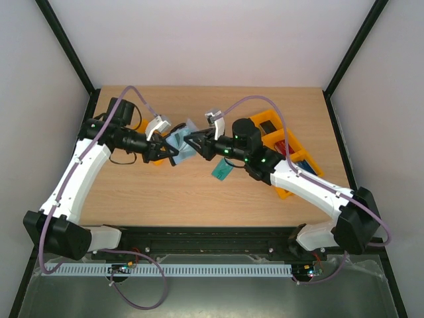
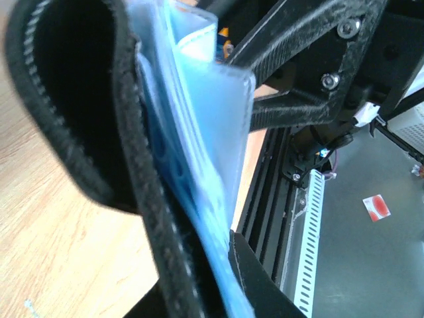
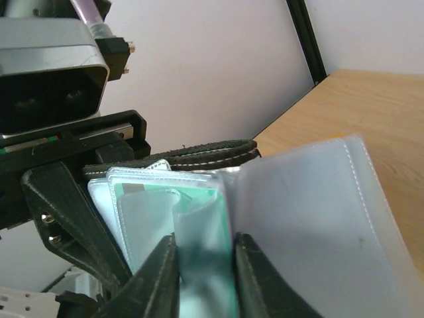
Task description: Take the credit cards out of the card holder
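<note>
card holder: black matt cloth-like shell, pale stitching. sleeves: frosted translucent soft plastic. credit card: teal smooth plastic. surface: matt wood grain.

- card holder: black cover, pale stitching along its edge; clear blue-grey sleeves inside;
- credit card: teal-green;
- trays: orange;
- table: light wood grain;
- cables: purple

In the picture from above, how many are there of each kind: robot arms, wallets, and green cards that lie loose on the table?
robot arms: 2 (left arm, right arm)
wallet: 1
loose green card: 1
total: 4
</note>
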`<move>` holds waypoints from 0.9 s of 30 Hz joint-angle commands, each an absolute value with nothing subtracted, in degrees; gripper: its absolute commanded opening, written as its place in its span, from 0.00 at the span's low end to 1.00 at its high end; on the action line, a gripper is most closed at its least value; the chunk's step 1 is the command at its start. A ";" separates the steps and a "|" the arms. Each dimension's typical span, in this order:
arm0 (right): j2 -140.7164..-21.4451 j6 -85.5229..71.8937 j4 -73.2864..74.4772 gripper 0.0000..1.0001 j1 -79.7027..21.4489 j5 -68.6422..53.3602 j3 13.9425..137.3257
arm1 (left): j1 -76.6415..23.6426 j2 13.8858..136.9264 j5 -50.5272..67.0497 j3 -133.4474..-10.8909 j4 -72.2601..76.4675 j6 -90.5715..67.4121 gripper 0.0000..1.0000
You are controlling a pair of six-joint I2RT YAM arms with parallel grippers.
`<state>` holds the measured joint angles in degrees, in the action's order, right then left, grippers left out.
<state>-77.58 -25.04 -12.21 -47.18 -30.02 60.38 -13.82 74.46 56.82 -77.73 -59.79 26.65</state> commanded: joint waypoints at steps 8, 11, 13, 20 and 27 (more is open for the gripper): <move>-73.20 -24.82 -17.80 0.02 -47.74 -34.00 57.22 | -14.22 74.55 62.41 -79.67 -60.39 30.37 0.06; -72.00 -24.79 -19.63 0.02 -47.40 -36.99 56.17 | -14.23 74.62 62.57 -79.60 -60.13 30.19 0.27; -71.28 -25.30 -21.56 0.02 -47.05 -40.18 55.50 | -14.19 74.46 62.84 -79.61 -60.47 30.76 0.28; -71.65 -30.09 -30.91 0.02 -46.87 -47.84 53.27 | -14.07 74.31 64.02 -79.35 -60.97 31.66 0.05; -69.02 -34.71 -30.92 0.10 -41.24 -39.20 49.13 | -13.55 73.62 59.18 -78.82 -57.39 27.92 0.02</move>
<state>-72.18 -29.82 -26.44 -44.53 -42.46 52.16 -13.89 74.32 63.02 -78.00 -62.39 31.22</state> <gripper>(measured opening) 0.062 0.082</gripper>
